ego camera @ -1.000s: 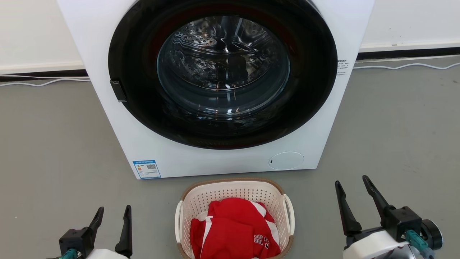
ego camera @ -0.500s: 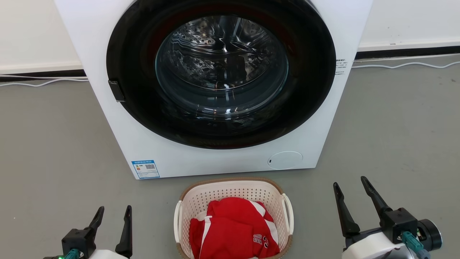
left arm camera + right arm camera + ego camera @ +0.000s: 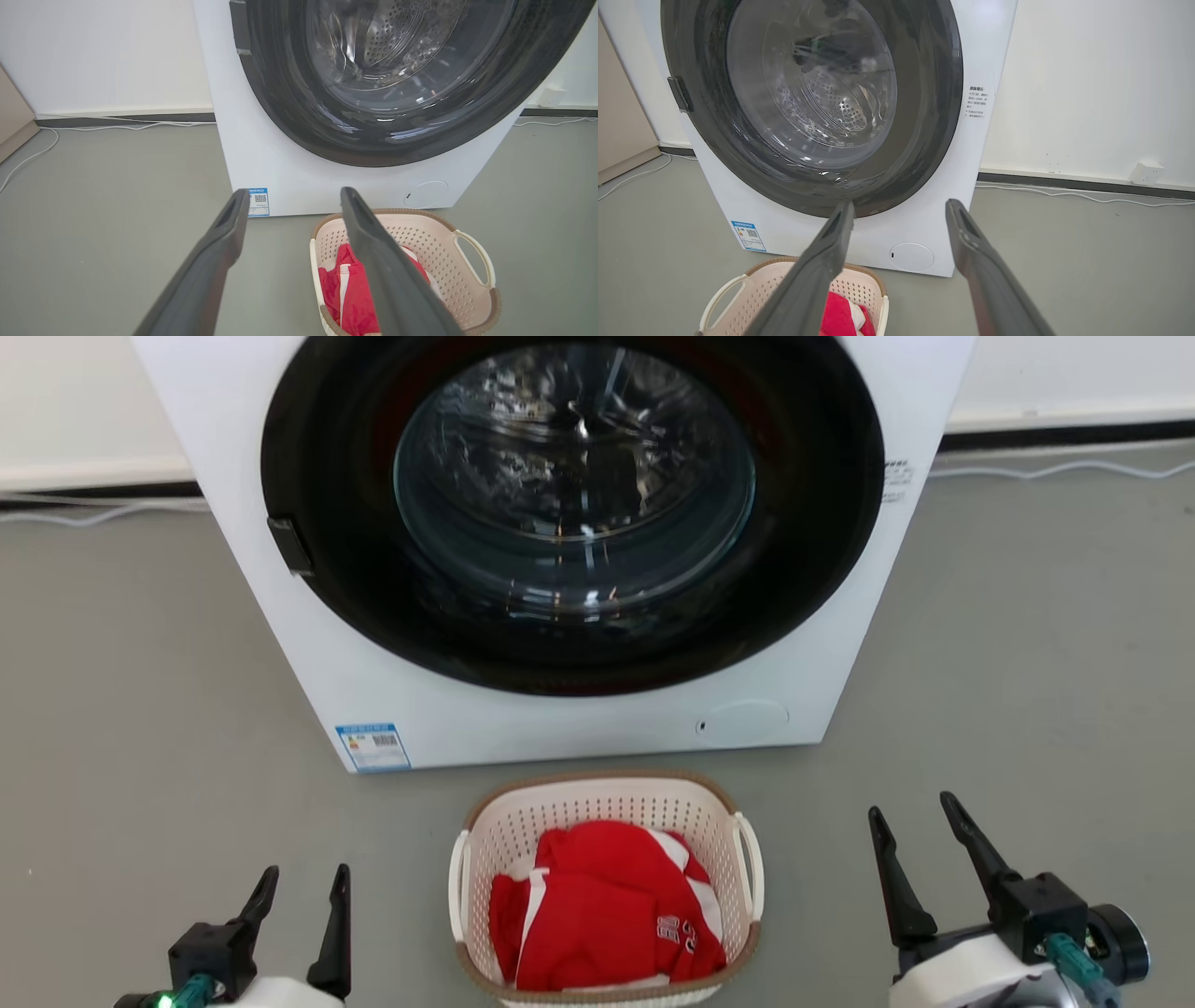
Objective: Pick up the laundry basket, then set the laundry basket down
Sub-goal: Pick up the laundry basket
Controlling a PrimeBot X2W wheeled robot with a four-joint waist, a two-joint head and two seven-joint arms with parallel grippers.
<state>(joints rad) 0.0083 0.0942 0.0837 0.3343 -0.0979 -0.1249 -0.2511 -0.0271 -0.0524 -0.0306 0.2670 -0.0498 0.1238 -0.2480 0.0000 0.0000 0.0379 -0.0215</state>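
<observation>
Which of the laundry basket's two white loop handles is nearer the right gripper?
The right-side handle of the laundry basket: it faces the open right gripper, while the left-side handle faces the left gripper.

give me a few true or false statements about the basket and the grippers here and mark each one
1. The laundry basket stands on the floor in front of the washing machine. True.
2. The laundry basket is empty. False: a red garment lies in it.
3. The left gripper is shut on a basket handle. False: it is open and apart from the basket.
4. The right gripper is open and holds nothing. True.
5. The blue label sits at the machine's lower right in the head view. False: it sits at the lower left.
</observation>
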